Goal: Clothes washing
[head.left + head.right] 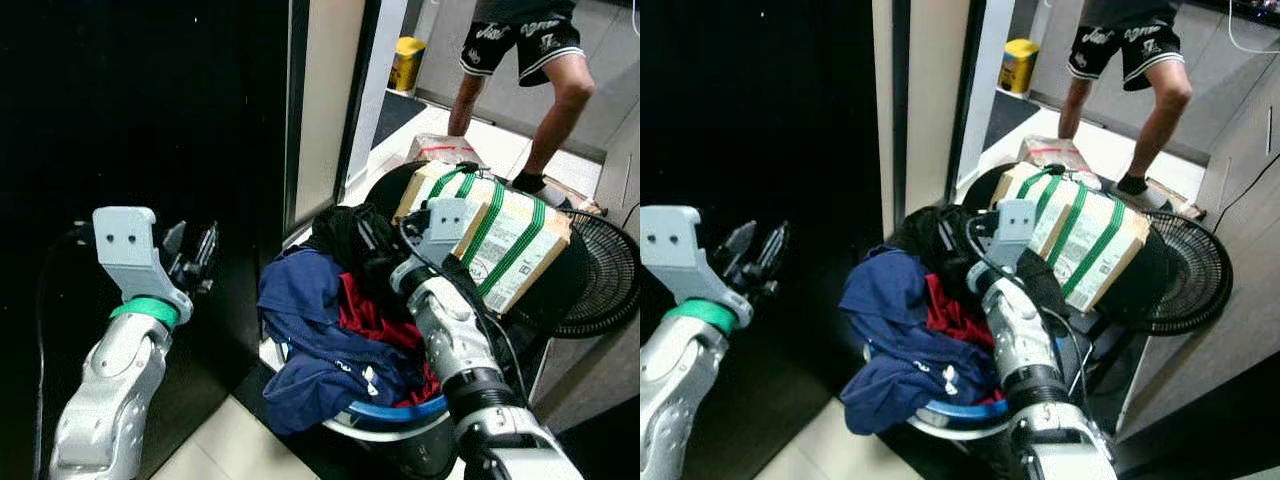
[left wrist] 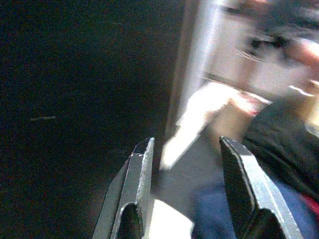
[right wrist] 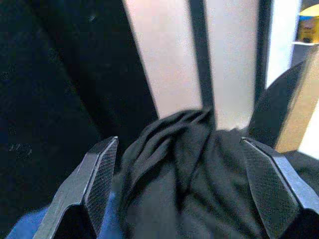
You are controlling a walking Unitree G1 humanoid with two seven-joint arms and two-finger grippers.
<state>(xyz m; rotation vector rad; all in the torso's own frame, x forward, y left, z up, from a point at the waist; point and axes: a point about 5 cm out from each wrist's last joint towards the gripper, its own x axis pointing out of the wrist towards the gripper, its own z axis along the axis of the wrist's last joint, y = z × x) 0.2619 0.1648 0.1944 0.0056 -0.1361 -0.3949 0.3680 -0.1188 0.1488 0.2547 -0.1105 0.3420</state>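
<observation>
A round laundry basket (image 1: pixel 390 412) with a blue rim is heaped with clothes: a navy blue garment (image 1: pixel 300 300) spilling over its left side, a red garment (image 1: pixel 370 320) in the middle, and a black garment (image 1: pixel 340 235) at the back. My right gripper (image 3: pixel 179 142) hovers open just above the black garment (image 3: pixel 189 174), one finger on each side of its folds. To the left of the basket, my left gripper (image 1: pixel 195 255) is raised in front of a dark surface. It is open, with nothing between its fingers (image 2: pixel 142 164).
Right behind the basket lies a cardboard box (image 1: pixel 500 240) bound with green straps, on a black round object. A floor fan (image 1: pixel 600 270) lies at the right. A person (image 1: pixel 530 60) stands on the pale floor beyond, near a yellow container (image 1: pixel 406 62). A pale door frame (image 1: pixel 325 110) rises behind the clothes.
</observation>
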